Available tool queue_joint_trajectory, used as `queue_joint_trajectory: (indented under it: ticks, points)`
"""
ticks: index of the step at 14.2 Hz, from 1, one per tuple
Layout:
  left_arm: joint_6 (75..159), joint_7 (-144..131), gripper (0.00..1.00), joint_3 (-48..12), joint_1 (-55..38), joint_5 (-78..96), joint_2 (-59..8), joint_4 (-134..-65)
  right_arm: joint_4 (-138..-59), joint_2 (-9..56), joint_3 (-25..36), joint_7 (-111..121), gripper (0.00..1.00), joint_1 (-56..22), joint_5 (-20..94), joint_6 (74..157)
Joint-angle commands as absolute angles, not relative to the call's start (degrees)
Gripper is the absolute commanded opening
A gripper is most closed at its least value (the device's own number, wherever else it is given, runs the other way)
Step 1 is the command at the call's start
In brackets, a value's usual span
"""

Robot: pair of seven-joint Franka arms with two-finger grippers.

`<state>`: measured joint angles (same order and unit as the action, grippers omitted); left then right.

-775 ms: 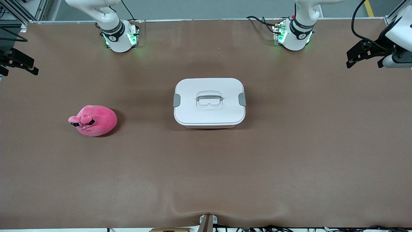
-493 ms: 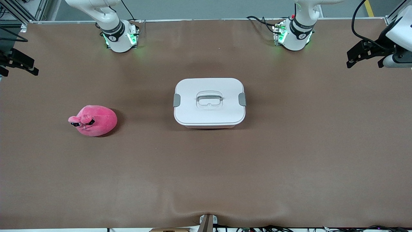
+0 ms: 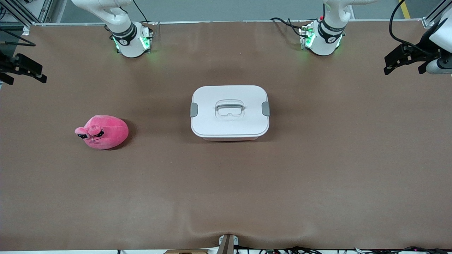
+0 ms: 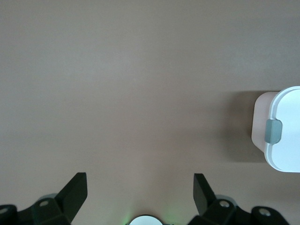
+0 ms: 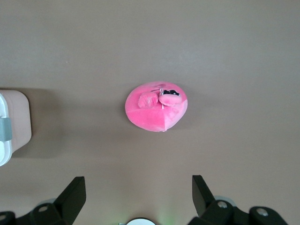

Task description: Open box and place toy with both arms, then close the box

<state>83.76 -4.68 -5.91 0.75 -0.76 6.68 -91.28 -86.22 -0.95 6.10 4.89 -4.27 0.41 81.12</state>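
The box [image 3: 229, 112] stands mid-table with its white lid on, a grey clip [image 3: 194, 109] at each end and a recessed handle [image 3: 230, 107]. Its pink tub edge shows in the left wrist view [image 4: 281, 129] and the right wrist view [image 5: 14, 124]. The pink plush toy [image 3: 102, 132] lies toward the right arm's end of the table, a little nearer the front camera than the box; it also shows in the right wrist view [image 5: 156, 107]. My left gripper [image 3: 403, 67] [image 4: 139, 187] hangs open and empty over the table's left-arm end. My right gripper [image 3: 22, 76] [image 5: 139, 190] hangs open and empty over the right-arm end.
The brown table top is smooth and flat at its front edge. The two arm bases [image 3: 132, 40] [image 3: 321, 38] stand along the table's edge farthest from the front camera. Cables lie by the left arm's base.
Both grippers have shifted slightly over the table's ends. The box and the toy have not moved.
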Motion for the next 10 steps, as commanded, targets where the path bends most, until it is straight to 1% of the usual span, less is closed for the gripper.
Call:
queue_joint_trajectory:
  ticks: [1, 4, 5, 7, 8, 10]
  points:
    - [82.79, -5.45, 1.0, -6.33, 1.05, -1.67, 6.06, -90.0, -86.04, 2.8, 5.98, 4.57, 1.0, -5.53, 0.61, 81.65]
    - [82.79, -8.86, 1.0, -6.94, 0.53, -1.67, 5.54, -90.0, -87.44, 6.93, 5.89, 4.92, 1.0, -6.59, 2.45, 85.42]
    - [82.79, -11.31, 1.0, -7.03, 0.01, -1.58, 5.45, -90.17, -89.1, 7.99, 5.89, 5.01, 1.0, -6.07, 3.42, 86.39]
    - [82.79, -17.72, 1.0, -8.08, -1.49, -0.62, 4.75, -90.61, -93.14, 9.14, 5.98, 6.41, 1.0, -6.5, 3.96, 91.82]
    - [82.79, -21.76, 1.0, -9.65, -2.02, 0.08, 4.05, -90.62, -95.77, 9.31, 5.98, 6.68, 1.0, -6.16, 3.96, 95.15]
    - [83.93, -31.42, 0.86, -14.39, -2.11, 0.35, 2.03, -90.62, -100.09, 10.63, 5.98, 7.64, 1.0, -6.24, 3.96, 101.05]
